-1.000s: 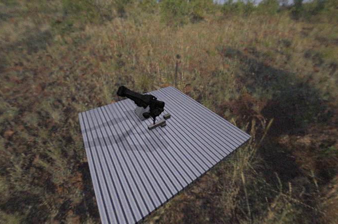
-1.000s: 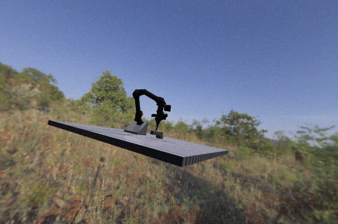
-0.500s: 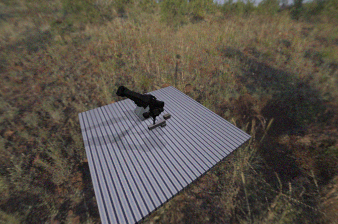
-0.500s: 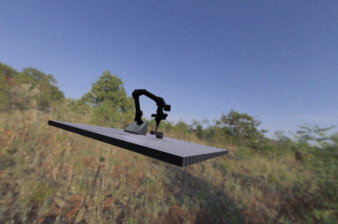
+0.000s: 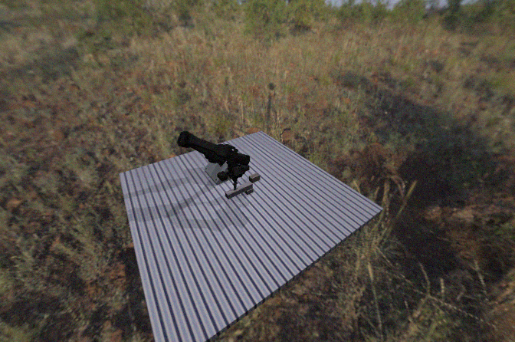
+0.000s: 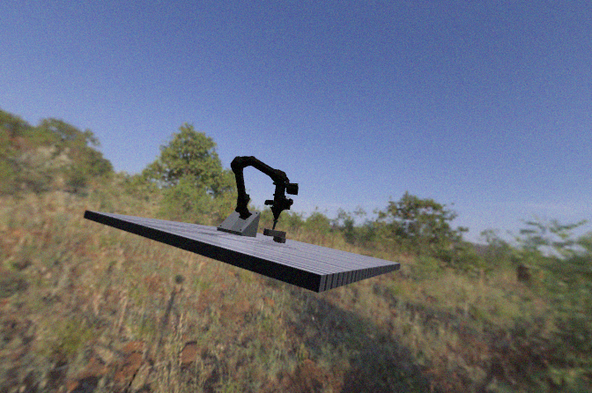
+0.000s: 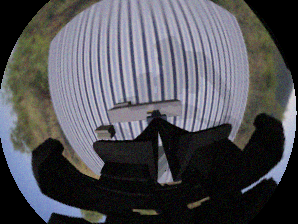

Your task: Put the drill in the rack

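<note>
Under the fingers lies a striped table top point(image 5: 242, 241) point(image 6: 204, 245) point(image 7: 145, 60), pale with dark lines, its shadows falling across it; around it spreads dry grassland with trees beyond. No writing can be read anywhere. The fingers of the gripper point(image 5: 234, 187) point(image 6: 275, 226) point(image 7: 158, 119) are together, with nothing between them, pointing down at a long grey block point(image 5: 238, 190) point(image 6: 274, 233) point(image 7: 142, 111). A small block point(image 5: 254, 177) point(image 7: 105, 131) sits near them, off to one side. Which piece is the drill, key or rack, I cannot tell.
</note>
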Tool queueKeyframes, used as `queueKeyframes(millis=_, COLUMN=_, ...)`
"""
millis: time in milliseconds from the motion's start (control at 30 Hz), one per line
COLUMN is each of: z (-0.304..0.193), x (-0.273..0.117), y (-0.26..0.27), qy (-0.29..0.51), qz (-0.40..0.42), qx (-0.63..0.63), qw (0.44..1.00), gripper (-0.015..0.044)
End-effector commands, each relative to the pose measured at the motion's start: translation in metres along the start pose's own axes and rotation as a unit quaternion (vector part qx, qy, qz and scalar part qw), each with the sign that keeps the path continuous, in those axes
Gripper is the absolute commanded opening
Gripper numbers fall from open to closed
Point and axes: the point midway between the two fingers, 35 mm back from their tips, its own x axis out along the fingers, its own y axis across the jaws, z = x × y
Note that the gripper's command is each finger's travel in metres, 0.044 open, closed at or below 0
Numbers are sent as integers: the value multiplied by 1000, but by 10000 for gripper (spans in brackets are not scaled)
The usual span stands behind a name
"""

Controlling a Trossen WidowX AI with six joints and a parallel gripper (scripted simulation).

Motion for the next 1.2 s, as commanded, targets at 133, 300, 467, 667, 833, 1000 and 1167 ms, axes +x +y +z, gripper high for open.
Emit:
queueKeyframes(millis=133, z=-7, x=17, y=-3, qy=21, qz=-8, qx=-2, qw=1000, gripper=0)
queueKeyframes(millis=300, z=-7, x=19, y=-3, qy=21, qz=-8, qx=-2, qw=1000, gripper=0)
queueKeyframes(millis=467, z=-8, x=23, y=-3, qy=21, qz=-8, qx=-2, qw=1000, gripper=0)
queueKeyframes(millis=667, z=-5, x=13, y=-2, qy=20, qz=-7, qx=-2, qw=1000, gripper=79)
queueKeyframes(millis=833, z=2, x=-34, y=1, qy=21, qz=-6, qx=-2, qw=1000, gripper=210)
queueKeyframes(millis=1000, z=3, x=-42, y=3, qy=16, qz=-7, qx=-12, qw=1000, gripper=341)
queueKeyframes(millis=1167, z=11, x=-16, y=51, qy=18, qz=-2, qx=-235, qw=972, gripper=440)
